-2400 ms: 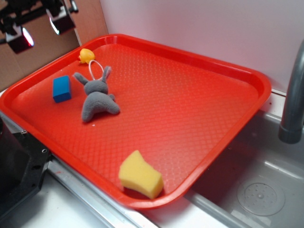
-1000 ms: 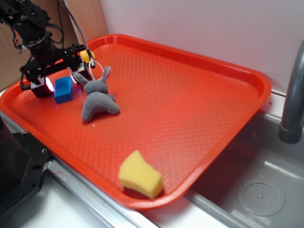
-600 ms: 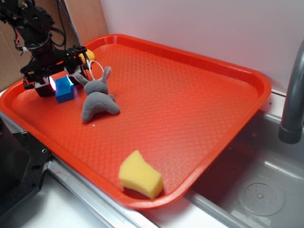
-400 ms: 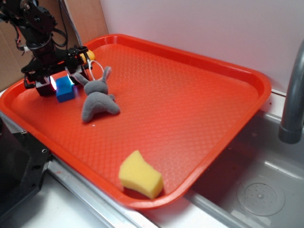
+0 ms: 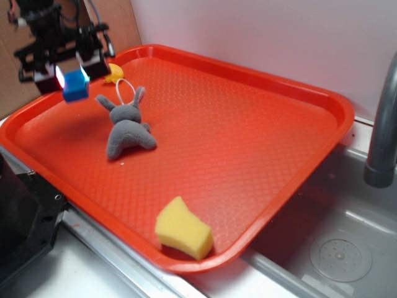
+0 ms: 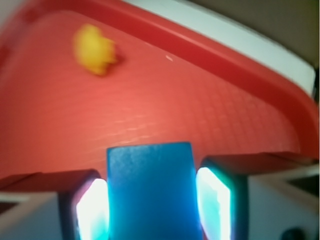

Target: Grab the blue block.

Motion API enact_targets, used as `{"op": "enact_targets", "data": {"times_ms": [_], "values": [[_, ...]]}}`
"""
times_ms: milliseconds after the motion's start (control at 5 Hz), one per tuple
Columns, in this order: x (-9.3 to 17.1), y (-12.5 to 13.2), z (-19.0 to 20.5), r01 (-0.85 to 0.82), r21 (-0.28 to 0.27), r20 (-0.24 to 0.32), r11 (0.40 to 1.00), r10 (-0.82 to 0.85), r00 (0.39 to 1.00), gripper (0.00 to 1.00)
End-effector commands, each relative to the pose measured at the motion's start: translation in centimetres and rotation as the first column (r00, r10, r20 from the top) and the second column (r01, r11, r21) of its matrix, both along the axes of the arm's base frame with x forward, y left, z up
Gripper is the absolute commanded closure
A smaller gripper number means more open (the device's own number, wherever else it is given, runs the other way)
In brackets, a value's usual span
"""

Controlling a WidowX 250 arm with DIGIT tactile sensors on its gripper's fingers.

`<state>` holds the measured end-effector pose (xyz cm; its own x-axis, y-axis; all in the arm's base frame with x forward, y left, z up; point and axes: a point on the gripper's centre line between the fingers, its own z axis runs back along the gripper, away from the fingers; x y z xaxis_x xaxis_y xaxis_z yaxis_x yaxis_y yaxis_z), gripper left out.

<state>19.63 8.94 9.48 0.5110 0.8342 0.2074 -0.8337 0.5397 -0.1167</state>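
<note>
My gripper (image 5: 68, 69) is shut on the blue block (image 5: 75, 85) and holds it in the air above the far left corner of the red tray (image 5: 322, 149). In the wrist view the blue block (image 6: 150, 190) fills the gap of the gripper (image 6: 152, 205), with a glowing pad (image 6: 212, 202) pressed against each side. The tray floor (image 6: 165, 110) lies well below the block.
A grey plush bunny (image 5: 126, 127) lies on the tray just right of the gripper. A small yellow duck toy (image 5: 114, 72) sits in the tray's far corner, also in the wrist view (image 6: 95, 49). A yellow sponge wedge (image 5: 183, 230) lies at the near edge. A sink and faucet (image 5: 381, 124) stand at the right.
The gripper came down around the block, closed on it, and has now lifted it off the tray. The bunny, duck and sponge have not moved.
</note>
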Motion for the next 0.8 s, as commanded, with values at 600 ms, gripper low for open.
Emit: {"op": "enact_targets", "data": {"times_ms": [600], "values": [[-0.7, -6.7, 13.9, 0.667, -0.085, -0.024, 0.740, -0.671, 0.741, 1.00]]}}
